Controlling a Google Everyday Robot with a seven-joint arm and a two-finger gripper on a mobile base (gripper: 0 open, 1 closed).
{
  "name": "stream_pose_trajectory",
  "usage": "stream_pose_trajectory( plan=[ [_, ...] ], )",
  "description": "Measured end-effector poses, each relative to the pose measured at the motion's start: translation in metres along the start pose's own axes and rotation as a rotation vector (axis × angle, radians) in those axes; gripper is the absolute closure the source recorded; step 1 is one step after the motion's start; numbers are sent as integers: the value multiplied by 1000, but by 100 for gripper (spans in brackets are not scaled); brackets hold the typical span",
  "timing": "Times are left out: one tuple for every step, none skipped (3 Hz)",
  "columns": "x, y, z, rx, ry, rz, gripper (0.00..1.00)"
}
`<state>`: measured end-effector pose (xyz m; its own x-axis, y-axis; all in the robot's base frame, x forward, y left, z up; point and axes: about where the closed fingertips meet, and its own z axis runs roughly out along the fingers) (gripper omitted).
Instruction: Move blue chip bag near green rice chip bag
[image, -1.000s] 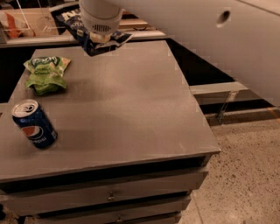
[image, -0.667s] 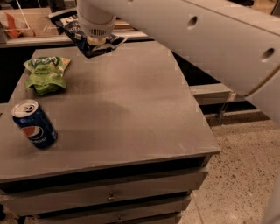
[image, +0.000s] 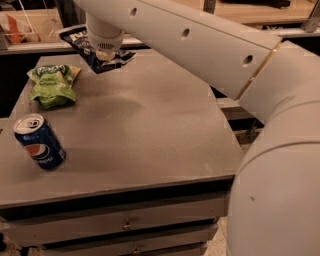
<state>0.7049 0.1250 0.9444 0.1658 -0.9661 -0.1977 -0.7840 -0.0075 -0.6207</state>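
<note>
The blue chip bag, dark navy with white lettering, hangs tilted under my gripper over the back of the grey table. The gripper comes down from the white arm and is shut on the bag, whose middle it hides. The green rice chip bag, small and light green, lies on the table's left side, a little to the left of and in front of the blue bag. The two bags are apart.
A blue Pepsi can stands upright near the table's front left edge. My white arm crosses the upper right and fills the right side. Drawers sit under the tabletop. A counter with items runs behind the table.
The gripper with the blue chip bag has shifted slightly left, toward the green bag. The arm now fills more of the right side. Green bag and can have not moved.
</note>
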Motion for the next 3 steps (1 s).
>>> stream_pose_trajectory(
  plan=[
    [2,1,22,-28,1,23,100],
    [-3,6,38,-59,-7,22,100],
    [-15,16,46,-97,-25,-4,100]
  ],
)
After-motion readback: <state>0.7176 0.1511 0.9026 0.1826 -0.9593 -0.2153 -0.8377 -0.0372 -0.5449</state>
